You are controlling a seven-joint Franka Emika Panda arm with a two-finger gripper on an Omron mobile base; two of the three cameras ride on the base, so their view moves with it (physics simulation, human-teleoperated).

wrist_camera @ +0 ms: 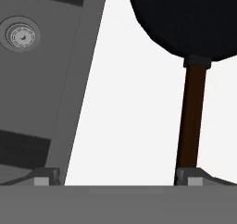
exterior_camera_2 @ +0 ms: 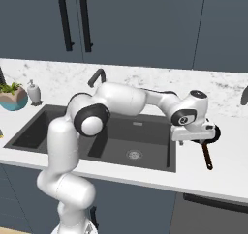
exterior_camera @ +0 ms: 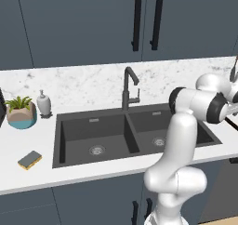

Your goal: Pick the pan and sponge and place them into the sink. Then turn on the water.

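Observation:
The black pan point(exterior_camera_2: 216, 132) lies on the white counter just right of the sink point(exterior_camera_2: 145, 142), its dark handle point(exterior_camera_2: 208, 157) pointing toward the counter's front edge. My gripper point(exterior_camera_2: 195, 141) hovers low over the counter between sink and pan, and it is open. In the hand view the pan point(wrist_camera: 185, 15) fills the top right. Its handle point(wrist_camera: 191, 112) runs down to one fingertip point(wrist_camera: 190, 177), with bare counter between the fingers. The sponge point(exterior_camera: 29, 160), dark on top and yellow below, rests on the counter left of the sink point(exterior_camera: 69, 135). No water runs from the gooseneck faucet point(exterior_camera: 129, 87).
A teal plant pot point(exterior_camera: 21, 113) and a white soap dispenser point(exterior_camera: 44, 103) stand at the back left of the counter. Dark cabinets hang above. The sink's right basin drain point(wrist_camera: 21, 34) sits close to my hand.

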